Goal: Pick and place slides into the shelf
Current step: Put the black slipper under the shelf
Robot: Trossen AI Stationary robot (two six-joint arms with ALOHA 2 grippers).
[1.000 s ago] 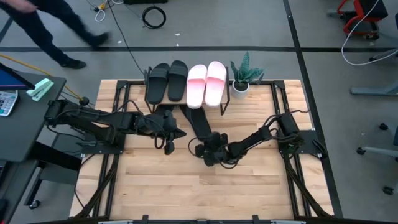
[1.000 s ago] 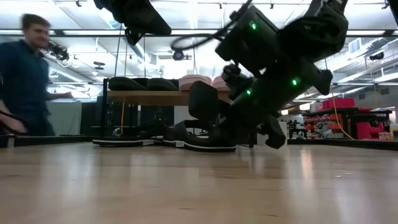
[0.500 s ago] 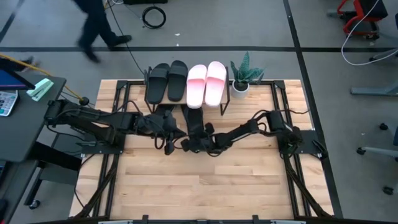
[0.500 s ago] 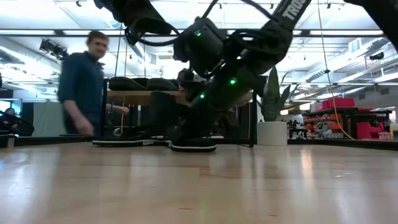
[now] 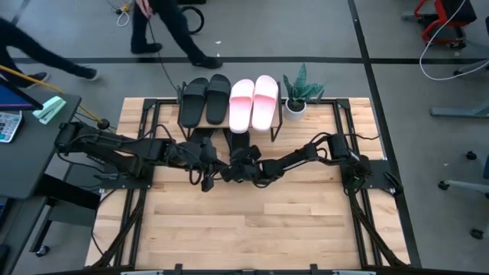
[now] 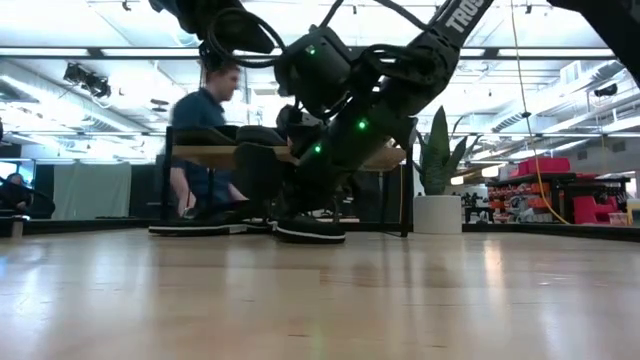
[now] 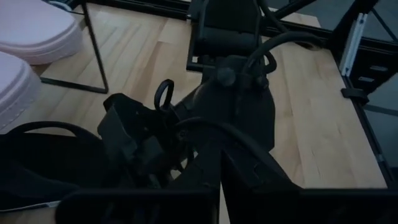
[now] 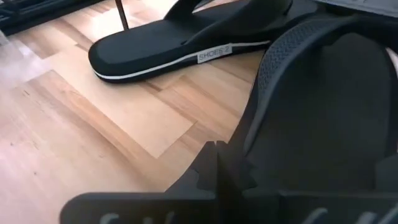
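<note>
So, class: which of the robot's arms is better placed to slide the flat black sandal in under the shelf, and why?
The right. Its gripper is at the flat black sandal, below the shelf, and the sandal fills the right part of its wrist view. The left gripper sits beside it with no slide of its own in view.

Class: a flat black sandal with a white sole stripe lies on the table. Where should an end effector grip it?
Probably the flat black sandal at its bare end, side edges pinched from above: it lies flat, strap rising farther along.
</note>
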